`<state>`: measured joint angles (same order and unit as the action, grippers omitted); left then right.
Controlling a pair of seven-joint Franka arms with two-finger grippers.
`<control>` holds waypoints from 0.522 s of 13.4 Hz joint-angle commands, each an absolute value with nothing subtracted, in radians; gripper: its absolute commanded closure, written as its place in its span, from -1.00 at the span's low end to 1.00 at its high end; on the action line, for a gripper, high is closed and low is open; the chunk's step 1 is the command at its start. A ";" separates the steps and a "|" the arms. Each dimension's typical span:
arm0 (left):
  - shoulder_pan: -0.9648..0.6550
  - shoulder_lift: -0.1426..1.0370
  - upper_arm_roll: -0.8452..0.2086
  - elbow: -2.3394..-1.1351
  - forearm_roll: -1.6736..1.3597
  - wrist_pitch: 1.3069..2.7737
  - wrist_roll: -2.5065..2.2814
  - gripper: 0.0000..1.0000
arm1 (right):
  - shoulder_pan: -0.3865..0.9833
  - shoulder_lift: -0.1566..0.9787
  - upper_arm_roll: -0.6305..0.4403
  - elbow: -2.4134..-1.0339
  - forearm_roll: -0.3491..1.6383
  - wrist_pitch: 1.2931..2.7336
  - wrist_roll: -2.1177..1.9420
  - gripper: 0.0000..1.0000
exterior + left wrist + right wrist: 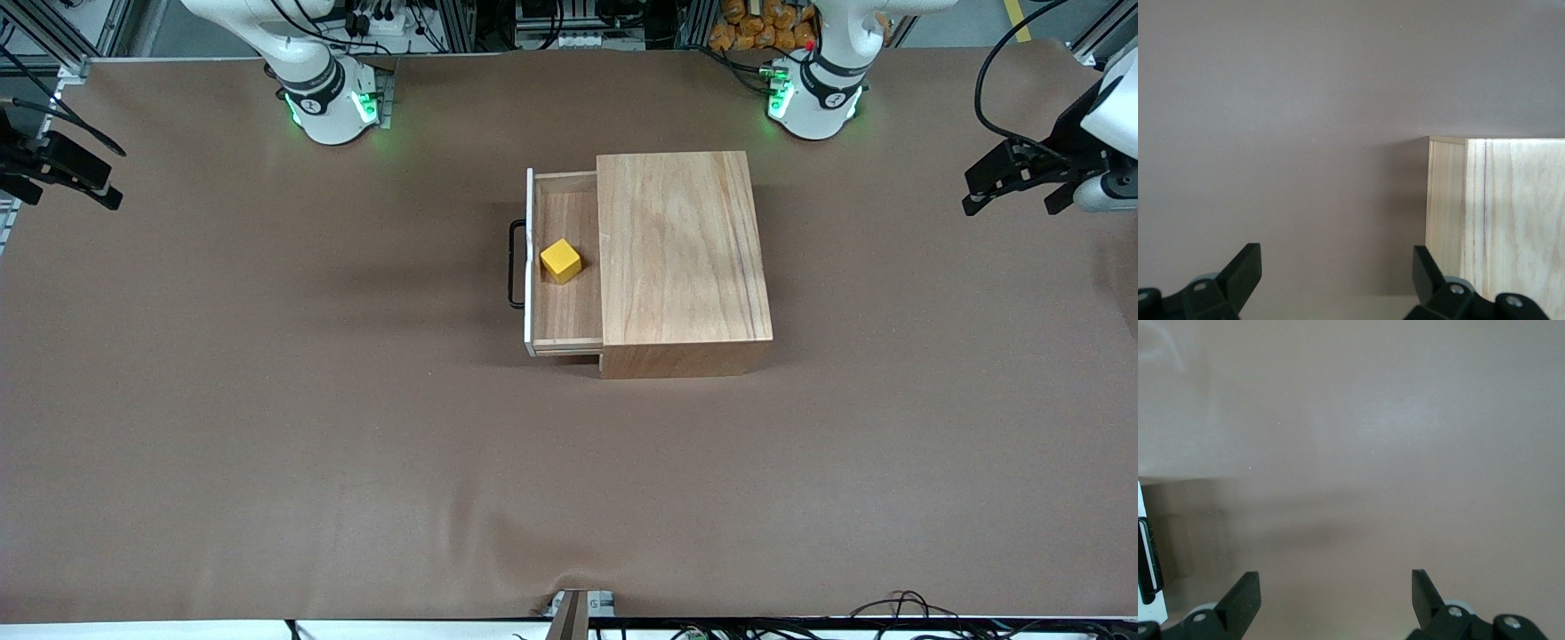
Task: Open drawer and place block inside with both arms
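The light-wood box (685,258) stands mid-table. Its drawer (569,311) is pulled out toward the right arm's end of the table, with the white front panel and black handle (515,264) leading. The yellow block (560,260) lies inside the drawer. My left gripper (1013,203) is open and empty, held over the table's left-arm end, well away from the box. Its wrist view shows the open gripper (1336,267) and a corner of the box (1498,213). My right gripper (67,189) is open and empty over the right-arm end. Its wrist view (1336,590) shows the drawer's handle (1151,557) at the frame's edge.
The brown table cover (356,444) is bare around the box. The arms' green-lit bases (333,102) (813,98) stand farther from the front camera than the box. Cables lie along the table's near edge (889,609).
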<state>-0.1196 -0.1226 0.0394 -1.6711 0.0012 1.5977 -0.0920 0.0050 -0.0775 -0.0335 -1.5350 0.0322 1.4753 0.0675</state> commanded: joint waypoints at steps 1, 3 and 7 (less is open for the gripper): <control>-0.113 -0.132 0.032 -1.655 -0.020 1.577 -0.071 -1.00 | 0.014 -0.094 -0.046 -1.543 0.049 1.480 0.052 -1.00; -0.118 -0.129 0.034 -1.632 -0.018 1.559 -0.074 -1.00 | 0.014 -0.094 -0.046 -1.543 0.049 1.479 0.052 -1.00; -0.121 -0.117 0.032 -1.583 -0.020 1.508 -0.081 -1.00 | 0.014 -0.094 -0.046 -1.545 0.049 1.477 0.043 -1.00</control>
<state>-0.1217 -0.1229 0.0334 -1.6175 0.0011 1.5418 -0.0920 0.0050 -0.0775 -0.0341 -1.5351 0.0356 1.4767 0.0607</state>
